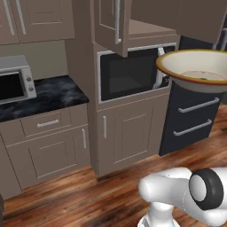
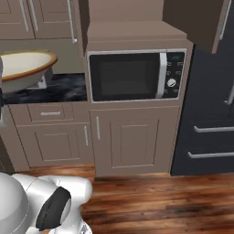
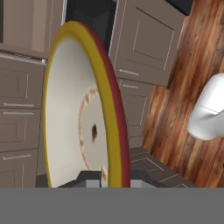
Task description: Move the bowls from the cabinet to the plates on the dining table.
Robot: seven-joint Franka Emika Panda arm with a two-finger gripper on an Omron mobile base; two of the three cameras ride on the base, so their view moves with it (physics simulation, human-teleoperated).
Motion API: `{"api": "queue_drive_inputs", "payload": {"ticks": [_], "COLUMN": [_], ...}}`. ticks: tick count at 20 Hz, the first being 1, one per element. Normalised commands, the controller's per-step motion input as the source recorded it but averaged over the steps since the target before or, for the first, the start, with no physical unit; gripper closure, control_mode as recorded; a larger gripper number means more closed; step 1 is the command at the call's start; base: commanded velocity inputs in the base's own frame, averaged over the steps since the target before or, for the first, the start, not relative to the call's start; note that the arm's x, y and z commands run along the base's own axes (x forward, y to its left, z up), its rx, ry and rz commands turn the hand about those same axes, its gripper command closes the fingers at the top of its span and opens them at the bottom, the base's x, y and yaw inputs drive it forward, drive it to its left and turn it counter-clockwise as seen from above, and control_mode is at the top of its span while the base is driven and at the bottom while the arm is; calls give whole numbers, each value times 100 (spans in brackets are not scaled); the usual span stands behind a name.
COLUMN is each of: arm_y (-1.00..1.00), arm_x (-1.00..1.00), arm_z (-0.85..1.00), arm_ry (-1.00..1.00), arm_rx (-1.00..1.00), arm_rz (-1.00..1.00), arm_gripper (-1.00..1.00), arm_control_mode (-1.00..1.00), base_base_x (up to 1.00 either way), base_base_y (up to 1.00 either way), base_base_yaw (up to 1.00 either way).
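One cream bowl [image 1: 195,70] hangs high at our left base view's right edge, before the built-in microwave [image 1: 131,73], partly cut off. From the right base, it sits at the left edge above the counter [image 2: 59,91]. In the hand view, our jaws are nearly shut, pinching its rim between them; we read no writing.

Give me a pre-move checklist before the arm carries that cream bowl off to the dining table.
1. Bowl in grip: the fingers pinch the rim of the cream bowl - ok.
2. Bowl clear of the cabinet: it hangs in front of the built-in microwave, away from the open cabinet door - ok.
3. Bowl level: upright, opening up, in both base views - ok.
4. Bowl empty: only a dark spot at its centre - ok.
5. Target plate free: no plate in view - cannot tell.
6. Second bowl's place: cannot tell.
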Motion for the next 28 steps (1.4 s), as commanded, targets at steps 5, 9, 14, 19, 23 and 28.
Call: {"api": "queue_drive_inputs", "payload": {"ticks": [5, 9, 14, 19, 23, 28], "arm_y": [0, 0, 0, 0, 0, 0], "arm_x": [0, 0, 0, 0, 0, 0], "arm_z": [0, 0, 0, 0, 0, 0], "arm_ry": [0, 0, 0, 0, 0, 0], "arm_rx": [0, 0, 0, 0, 0, 0], "arm_rz": [0, 0, 0, 0, 0, 0], "arm_gripper": [100, 100, 100, 100, 100, 100], "arm_control_mode": [100, 100, 100, 100, 100, 100], "base_base_x": [-62, -62, -62, -41, -17, -15], "base_base_y": [10, 0, -1, 2, 3, 2], "base_base_yaw": [-4, -3, -4, -13, -22, -22]}}
